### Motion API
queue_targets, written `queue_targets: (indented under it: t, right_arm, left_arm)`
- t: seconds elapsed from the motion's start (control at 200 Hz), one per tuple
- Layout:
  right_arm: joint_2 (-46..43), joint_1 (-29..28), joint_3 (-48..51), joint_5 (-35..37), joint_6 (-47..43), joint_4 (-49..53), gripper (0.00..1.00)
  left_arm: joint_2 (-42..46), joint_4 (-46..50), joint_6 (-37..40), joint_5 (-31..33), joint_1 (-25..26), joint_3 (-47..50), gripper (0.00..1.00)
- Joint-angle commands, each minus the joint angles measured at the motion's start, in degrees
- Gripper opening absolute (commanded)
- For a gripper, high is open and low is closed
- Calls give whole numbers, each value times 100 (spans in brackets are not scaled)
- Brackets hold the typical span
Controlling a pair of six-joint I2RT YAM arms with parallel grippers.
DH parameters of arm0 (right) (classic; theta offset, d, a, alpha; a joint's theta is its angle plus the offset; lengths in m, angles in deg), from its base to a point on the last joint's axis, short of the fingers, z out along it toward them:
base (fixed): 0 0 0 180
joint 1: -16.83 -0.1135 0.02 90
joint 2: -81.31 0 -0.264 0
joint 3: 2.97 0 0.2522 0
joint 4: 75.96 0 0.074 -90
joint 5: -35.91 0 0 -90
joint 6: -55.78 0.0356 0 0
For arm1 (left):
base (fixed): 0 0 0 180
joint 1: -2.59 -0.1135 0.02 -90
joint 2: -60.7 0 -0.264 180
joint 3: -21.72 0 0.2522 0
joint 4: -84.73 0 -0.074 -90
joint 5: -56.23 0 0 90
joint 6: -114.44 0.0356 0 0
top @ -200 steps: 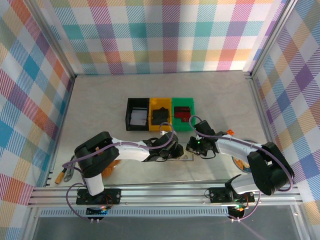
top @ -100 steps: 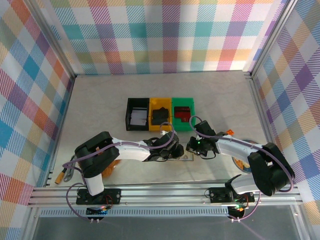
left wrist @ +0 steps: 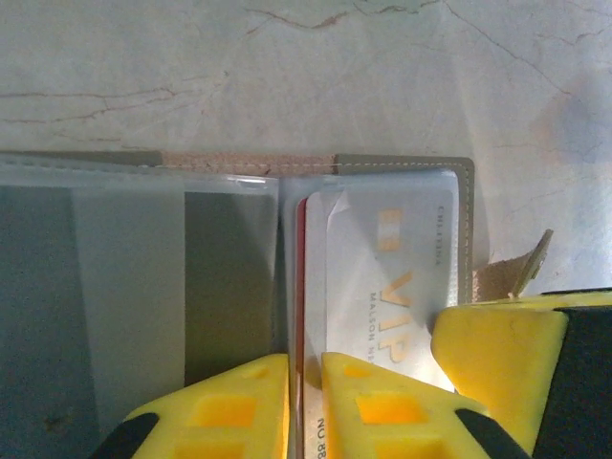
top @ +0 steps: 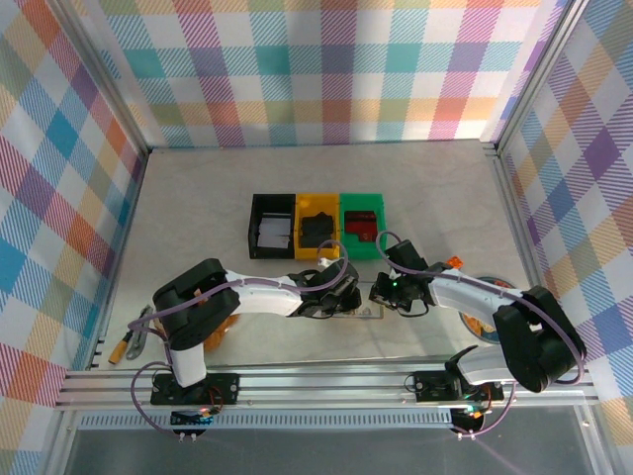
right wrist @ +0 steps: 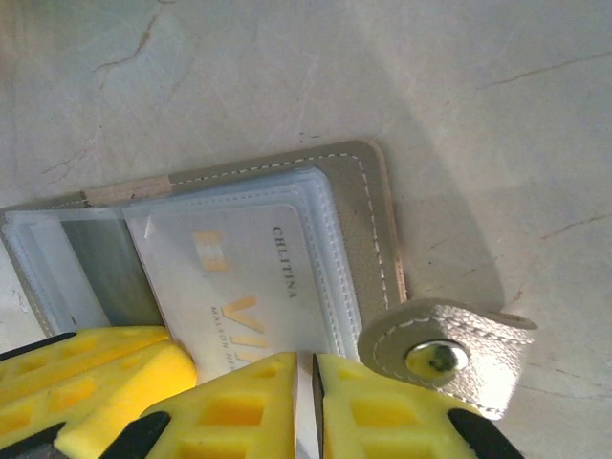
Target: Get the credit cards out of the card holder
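The card holder (left wrist: pixel 225 277) lies opened flat on the worktop (left wrist: pixel 287 76), inner side up, with clear plastic sleeves over both grey panels. In the top view it sits between the heads of the two arms, on the base side of the row of bins and apart from it. The panel with the stitched outer border carries a pale credit card (left wrist: pixel 392 268) printed "VIP" in gold, inside its sleeve. At the fold, a reddish credit card (left wrist: pixel 300 277) lies flat under the VIP card and appears as a thin red line running down into the left gripper (left wrist: pixel 305 371). The left jaws are drawn in to a narrow slit over the lower end of this card, not yet clamping it; printed characters show inside the slit.

The right gripper (right wrist: pixel 308 371) has its jaws clenched almost together, tips set on the near edge of the panel that holds the VIP card. The snap tab (right wrist: pixel 445 359) of the holder lies folded over, just beside one finger. One of the right gripper's fingers (left wrist: pixel 497 354) shows at the holder's corner in the left wrist view.

Farther out stand the black bin (top: pixel 271 226), the yellow bin (top: pixel 316 230) and the green bin (top: pixel 362 226), touching side by side in one row
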Motion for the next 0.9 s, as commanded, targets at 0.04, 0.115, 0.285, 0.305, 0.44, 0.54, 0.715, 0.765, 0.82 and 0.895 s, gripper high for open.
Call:
queue_targets:
  t: [0.04,0.115,0.285,0.305,0.44,0.54,0.715,0.765,0.82,0.895]
  right_arm:
    - [-5,11,124,-20,57,188,16]
    - [46,11,137,-41,57,157,16]
    - [110,13,144,-59,66,88,16]
    - [115,15,144,-67,66,76,16]
    - [204,11,132,-112,66,34,16]
    - [207,11,126,-105,66,35,16]
    - [155,11,105,-34,39,119,16]
    - [139,10,106,-2,31,137,16]
    - [124,11,115,20,37,150,16]
    - [111,15,109,20,39,155,16]
  left_arm:
    - [-265,378,-37,235,-25,49,16]
    - [-268,254,-37,169,-22,77,17]
    - [-276,135,-67,119,-18,105,16]
    - [-272,137,-71,107,-24,115,16]
    - [-296,72,-81,50,-25,124,13]
    - [-286,55,-72,61,-24,164,9]
    - [-274,26,-89,64,-25,249,3]
    - [-261,23,-84,78,-23,269,1]
    - [-243,48,-81,94,-25,289,0]
    - [-206,53,-63,123,-25,310,0]
